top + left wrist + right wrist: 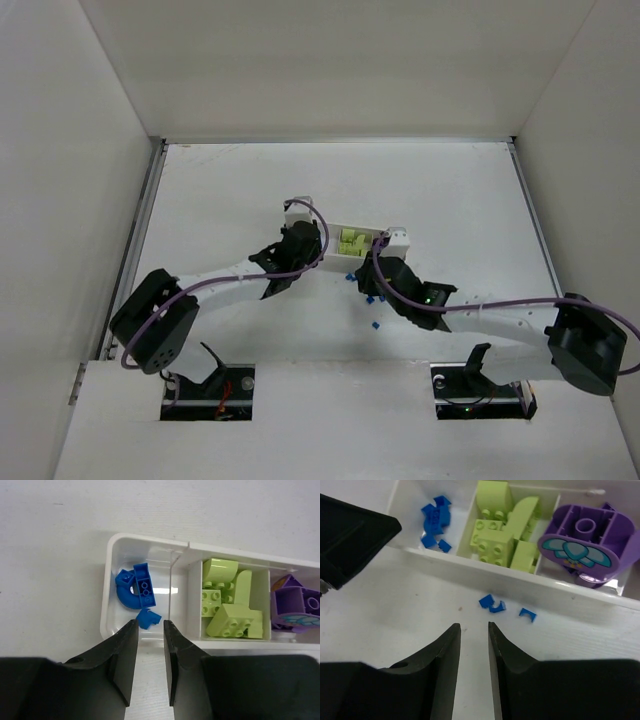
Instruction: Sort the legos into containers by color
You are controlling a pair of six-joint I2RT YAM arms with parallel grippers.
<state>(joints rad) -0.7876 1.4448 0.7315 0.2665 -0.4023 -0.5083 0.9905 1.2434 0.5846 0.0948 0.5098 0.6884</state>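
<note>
Left tool (pixel 150 624) and right tool (pixel 474 626): both slightly spread, empty. Several blue cubes (pixel 492 604) lie on the bench (pixel 395 605) just beside the tray (pixel 520 584). Risk: the right tool's narrow gap shoves the cubes against the tray wall instead of pinching one.

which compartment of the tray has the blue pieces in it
The end compartment by the left gripper; the middle one holds lime-green bricks, the other end the purple piece.
</note>
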